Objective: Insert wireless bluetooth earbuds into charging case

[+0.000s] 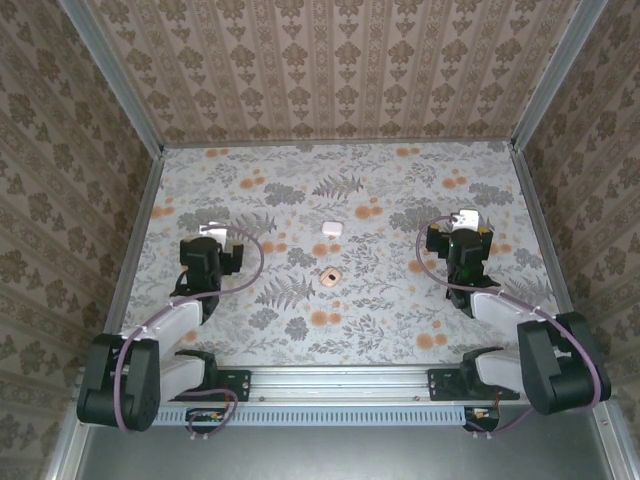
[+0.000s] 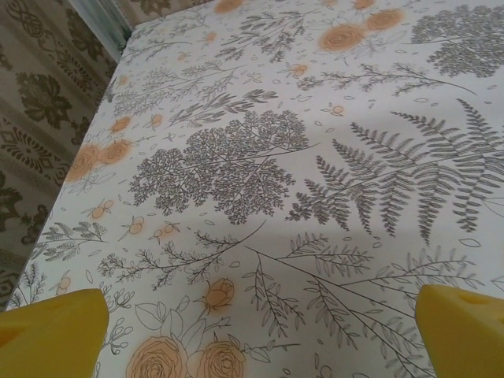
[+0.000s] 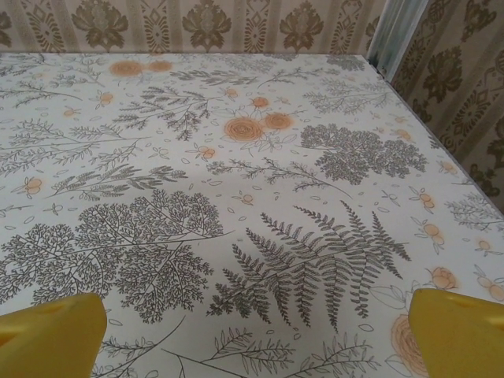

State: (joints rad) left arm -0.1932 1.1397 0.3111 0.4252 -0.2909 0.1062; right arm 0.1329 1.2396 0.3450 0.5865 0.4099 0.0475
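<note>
The charging case [image 1: 332,228] is a small white rounded box lying on the flowered table [image 1: 400,320], near the middle and towards the back. The earbuds are out of view. My left gripper [image 1: 212,231] hovers over the table's left side, well left of the case; in the left wrist view its yellow fingertips [image 2: 55,331] stand far apart, open, with bare tablecloth between them. Over the right side, my right gripper [image 1: 466,219] is well right of the case. It is open too, its yellow fingertips [image 3: 51,335] wide apart above a printed fern.
A small pinkish-brown square piece [image 1: 327,276] with a dark centre lies a little nearer than the case. Patterned walls with metal corner posts [image 1: 540,80] close off the table at the back and both sides. The arm bases sit on the near rail [image 1: 340,385].
</note>
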